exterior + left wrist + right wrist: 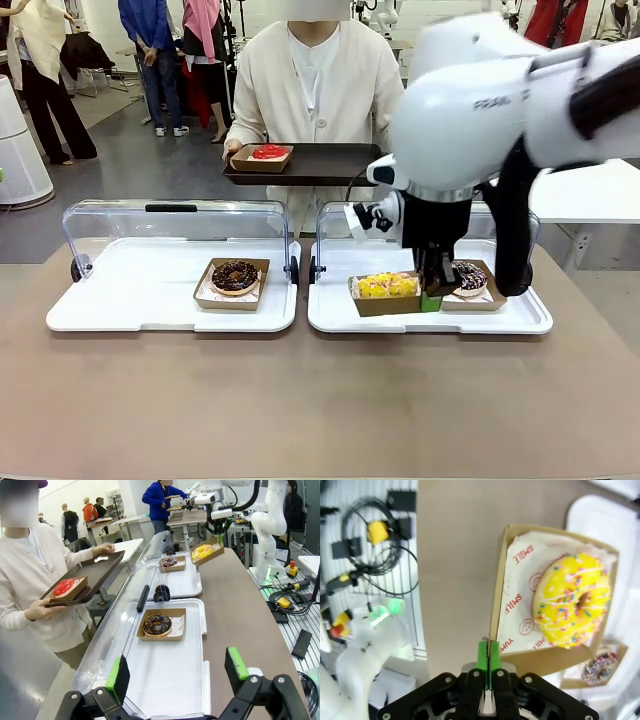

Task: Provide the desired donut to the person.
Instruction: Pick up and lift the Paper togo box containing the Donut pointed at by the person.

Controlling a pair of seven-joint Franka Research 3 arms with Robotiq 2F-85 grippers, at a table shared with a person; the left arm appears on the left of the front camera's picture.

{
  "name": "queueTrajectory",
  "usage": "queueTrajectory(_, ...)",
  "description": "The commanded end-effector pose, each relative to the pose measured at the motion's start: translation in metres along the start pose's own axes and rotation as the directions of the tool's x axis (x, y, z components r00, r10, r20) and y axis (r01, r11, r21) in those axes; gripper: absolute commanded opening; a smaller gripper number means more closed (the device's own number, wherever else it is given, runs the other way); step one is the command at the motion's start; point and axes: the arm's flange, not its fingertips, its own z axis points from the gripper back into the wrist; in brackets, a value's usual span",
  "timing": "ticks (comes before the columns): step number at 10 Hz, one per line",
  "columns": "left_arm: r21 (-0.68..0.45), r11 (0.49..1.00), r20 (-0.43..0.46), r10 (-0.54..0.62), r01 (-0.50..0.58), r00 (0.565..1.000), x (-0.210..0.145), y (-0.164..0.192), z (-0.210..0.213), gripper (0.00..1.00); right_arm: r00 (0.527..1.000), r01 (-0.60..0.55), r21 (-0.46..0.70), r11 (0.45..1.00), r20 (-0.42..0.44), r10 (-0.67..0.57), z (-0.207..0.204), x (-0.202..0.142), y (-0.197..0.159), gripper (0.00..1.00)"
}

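Right jaws cover one end of the yellow donut box (385, 305).

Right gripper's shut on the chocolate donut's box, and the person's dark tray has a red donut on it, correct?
Not quite. The right gripper is shut on the edge of the box of the yellow sprinkled donut, as the right wrist view shows. The person's dark tray does carry a red donut.

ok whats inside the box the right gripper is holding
A yellow sprinkled donut sitting on a printed paper liner. Together they cover the floor of the box, so it cannot be seen.
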Motion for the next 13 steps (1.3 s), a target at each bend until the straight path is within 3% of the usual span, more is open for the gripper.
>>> queueTrajectory(1,0.002,1.000,0.012,-0.002,0.002,1.000,0.003,0.000,0.002,1.00,0.998,0.068,-0.102,0.992,-0.011,-0.069,0.038,-0.004,0.029,0.00)
queueTrajectory(6,0.002,1.000,0.012,-0.002,0.002,1.000,0.003,0.000,0.002,1.00,0.990,0.135,-0.130,0.982,0.045,-0.130,0.121,-0.012,0.036,0.00)
queueTrajectory(13,0.002,1.000,0.012,-0.002,0.002,1.000,0.003,0.000,0.002,1.00,0.992,0.120,-0.148,0.982,0.053,-0.113,0.119,-0.017,0.044,0.00)
